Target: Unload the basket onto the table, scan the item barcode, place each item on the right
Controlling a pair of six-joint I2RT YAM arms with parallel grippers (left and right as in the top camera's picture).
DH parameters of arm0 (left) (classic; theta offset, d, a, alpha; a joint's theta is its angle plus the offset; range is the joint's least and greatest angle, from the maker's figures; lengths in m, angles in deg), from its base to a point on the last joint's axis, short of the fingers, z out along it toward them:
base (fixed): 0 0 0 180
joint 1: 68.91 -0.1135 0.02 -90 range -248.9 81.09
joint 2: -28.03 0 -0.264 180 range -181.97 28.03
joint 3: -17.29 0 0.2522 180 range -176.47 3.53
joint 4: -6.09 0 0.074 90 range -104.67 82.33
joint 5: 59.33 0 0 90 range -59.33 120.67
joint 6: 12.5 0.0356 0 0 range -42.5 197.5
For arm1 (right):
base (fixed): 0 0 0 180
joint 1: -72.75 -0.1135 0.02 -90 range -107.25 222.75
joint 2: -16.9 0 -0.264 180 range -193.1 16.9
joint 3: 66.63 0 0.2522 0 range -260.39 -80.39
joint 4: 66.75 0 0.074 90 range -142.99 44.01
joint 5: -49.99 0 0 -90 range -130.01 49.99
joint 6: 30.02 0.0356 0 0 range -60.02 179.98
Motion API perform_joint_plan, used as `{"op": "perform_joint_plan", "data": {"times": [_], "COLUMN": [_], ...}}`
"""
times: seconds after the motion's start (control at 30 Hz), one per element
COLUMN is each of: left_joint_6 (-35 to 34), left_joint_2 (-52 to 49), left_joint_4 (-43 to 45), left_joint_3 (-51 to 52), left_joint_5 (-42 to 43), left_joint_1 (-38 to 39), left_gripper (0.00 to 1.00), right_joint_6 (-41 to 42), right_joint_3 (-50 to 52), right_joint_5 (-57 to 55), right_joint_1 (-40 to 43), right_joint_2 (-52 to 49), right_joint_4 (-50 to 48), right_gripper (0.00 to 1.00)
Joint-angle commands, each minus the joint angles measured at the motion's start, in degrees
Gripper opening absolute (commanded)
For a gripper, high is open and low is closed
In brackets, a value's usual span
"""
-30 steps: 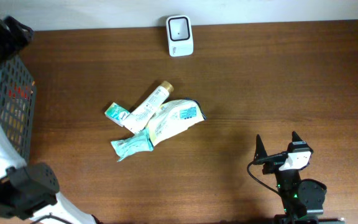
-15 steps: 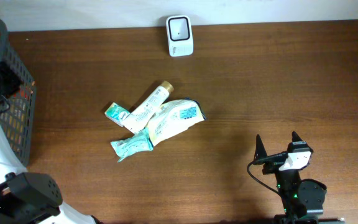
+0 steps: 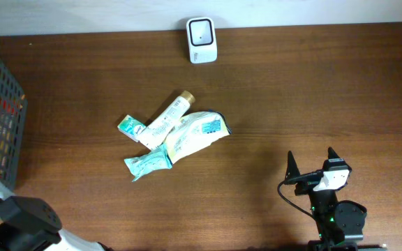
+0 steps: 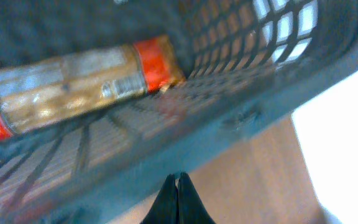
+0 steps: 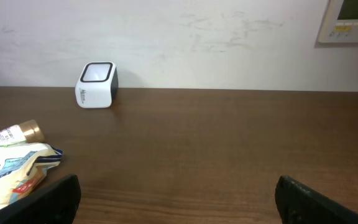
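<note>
Two grippers | my left gripper (image 4: 178, 186) pressed closed, empty — mesh basket (image 4: 260, 106) just ahead | my right gripper (image 5: 178, 191) spread wide, empty — barcode scanner (image 5: 96, 84) ahead-left

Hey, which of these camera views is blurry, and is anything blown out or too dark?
Left wrist view: blurred basket and packet, right edge blown out white. Overhead view: sharp, evenly lit. Right wrist view: scanner crisp, own fingers near-black.

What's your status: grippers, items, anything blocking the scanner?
Left gripper shut, empty, beside the basket. Right gripper open, at front edge. Item pile untouched mid-table. Nothing between it and the scanner.
</note>
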Motion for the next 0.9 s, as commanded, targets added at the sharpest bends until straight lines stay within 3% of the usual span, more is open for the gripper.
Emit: {"op": "perform_joint_plan", "data": {"times": [0.0,0.1,0.17,0.27,0.43,0.67,0.77,0.87], "left_joint_6": [-3.9,-5.1,-6.3,-14.0,-16.9,-16.8,-16.9,-21.5], "left_joint_2": [1.8,2.8,4.3,5.9,10.2,11.5,9.5,10.3], "left_joint_4": [1.4,1.1,-1.6,-6.0,-9.0,-28.5,-26.1,-25.9], "left_joint_3": [-0.1,-0.1,-0.1,-0.1,-0.1,2.4,3.6,3.6], "left_joint_5": [5.5,5.8,0.8,-5.8,-6.5,-27.3,-23.0,-16.6], "left_joint_1": [-2.1,-2.2,-2.2,-2.2,-4.1,-6.4,-7.5,-10.7], "left_gripper": [0.00,0.00,0.00,0.00,0.00,0.00,0.00,0.00], "right_joint_6": [0.0,0.0,0.0,0.0,0.0,0.0,0.0,0.0], "right_joint_3": [0.4,0.4,0.4,0.4,0.4,0.4,0.4,0.4], "right_joint_5": [0.5,0.5,0.5,0.5,0.5,0.5,0.5,0.5], "right_joint_1": [0.3,0.3,0.3,0.3,0.3,0.3,0.3,0.3], "right_joint_2": [0.4,0.4,0.4,0.4,0.4,0.4,0.4,0.4], "right_joint_4": [0.2,0.2,0.2,0.2,0.2,0.2,0.2,0.2], "right_gripper": [0.99,0.99,0.99,0.99,0.99,0.99,0.99,0.99]}}
